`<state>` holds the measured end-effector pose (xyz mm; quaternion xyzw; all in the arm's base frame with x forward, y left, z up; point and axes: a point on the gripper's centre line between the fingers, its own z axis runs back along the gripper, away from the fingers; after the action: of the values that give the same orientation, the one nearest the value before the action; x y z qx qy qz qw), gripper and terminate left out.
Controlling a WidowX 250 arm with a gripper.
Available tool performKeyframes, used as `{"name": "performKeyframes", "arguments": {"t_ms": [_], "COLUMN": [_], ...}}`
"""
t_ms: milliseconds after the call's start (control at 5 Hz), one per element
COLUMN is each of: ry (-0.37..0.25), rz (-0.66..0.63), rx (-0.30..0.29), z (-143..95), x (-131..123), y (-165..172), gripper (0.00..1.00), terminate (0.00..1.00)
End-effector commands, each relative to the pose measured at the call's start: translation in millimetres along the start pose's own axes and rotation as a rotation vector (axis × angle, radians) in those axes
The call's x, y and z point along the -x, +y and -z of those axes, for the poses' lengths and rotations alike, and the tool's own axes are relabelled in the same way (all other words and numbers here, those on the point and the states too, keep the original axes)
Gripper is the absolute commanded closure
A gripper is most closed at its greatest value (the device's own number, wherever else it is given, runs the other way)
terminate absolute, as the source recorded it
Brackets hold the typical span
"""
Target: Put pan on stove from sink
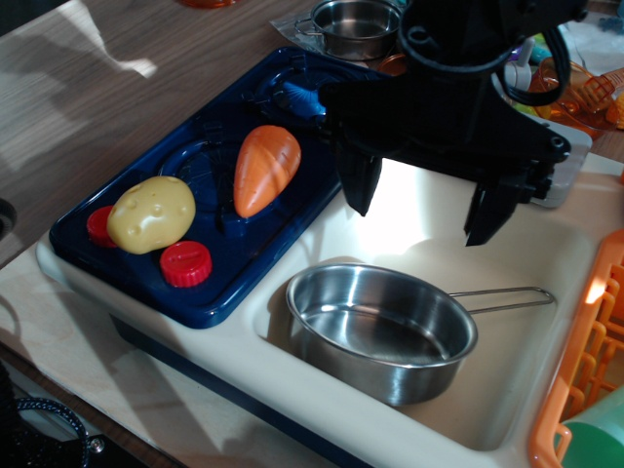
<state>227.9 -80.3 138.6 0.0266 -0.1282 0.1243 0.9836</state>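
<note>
Pan [382, 331] sits in the sink [507, 409].
Above it the pincer [426, 211] hangs wide open and empty; no readable writing on anything.

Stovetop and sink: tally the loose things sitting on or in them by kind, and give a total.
Toy vegetables on the stove: 2, a potato and a carrot
Steel pans in the sink: 1, the pan
Total: 3
The open claw hangs above the sink and holds nothing.
</note>
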Motion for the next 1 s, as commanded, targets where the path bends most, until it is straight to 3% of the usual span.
{"name": "performKeyframes", "arguments": {"t_ms": [0, 200, 400, 800], "ry": [0.0, 0.014, 0.006, -0.027], "rz": [0.0, 0.161, 0.255, 0.34], "rx": [0.0, 0.074, 0.109, 0.181], "z": [0, -2, -4, 0], "x": [0, 8, 18, 39], "y": [0, 0, -6, -19], "gripper": [0.0, 0.0, 0.0, 0.0], "terminate": [0.0, 0.0, 0.0, 0.0]}}
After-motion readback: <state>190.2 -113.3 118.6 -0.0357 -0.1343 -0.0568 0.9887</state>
